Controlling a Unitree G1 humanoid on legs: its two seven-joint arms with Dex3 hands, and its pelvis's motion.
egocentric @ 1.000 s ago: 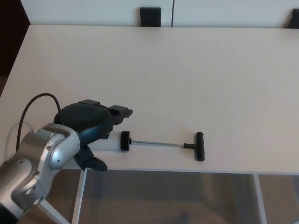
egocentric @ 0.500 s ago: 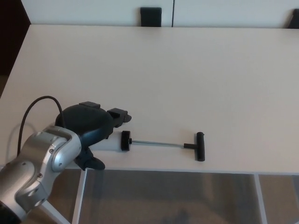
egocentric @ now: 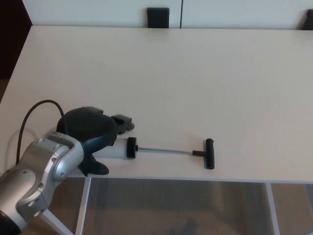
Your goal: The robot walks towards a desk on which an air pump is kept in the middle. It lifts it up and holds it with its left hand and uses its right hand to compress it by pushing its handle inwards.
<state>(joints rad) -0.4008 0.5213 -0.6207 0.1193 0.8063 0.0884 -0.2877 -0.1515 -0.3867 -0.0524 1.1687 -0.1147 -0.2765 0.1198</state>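
While the pump [egocentric: 146, 150] lies flat near the desk's [egocentric: 195, 78] front edge, I judge the task barely started: the walk-up looks done, but nothing is lifted. Its rod is fully drawn out, the T-handle [egocentric: 209, 153] at the 3 o'clock end, the pale barrel at the 9 o'clock end with a black cap between. My left hand [egocentric: 95, 132] sits over that barrel end, covering most of it; a finger pokes past at 1 o'clock and the thumb is just short of the desk edge at 6 o'clock. I cannot tell whether the fingers have clenched on the barrel or only rest around it. My right hand is out of sight. Left to do, by my reckoning: secure the grasp, raise the pump, bring the right hand in and push the handle toward the barrel.
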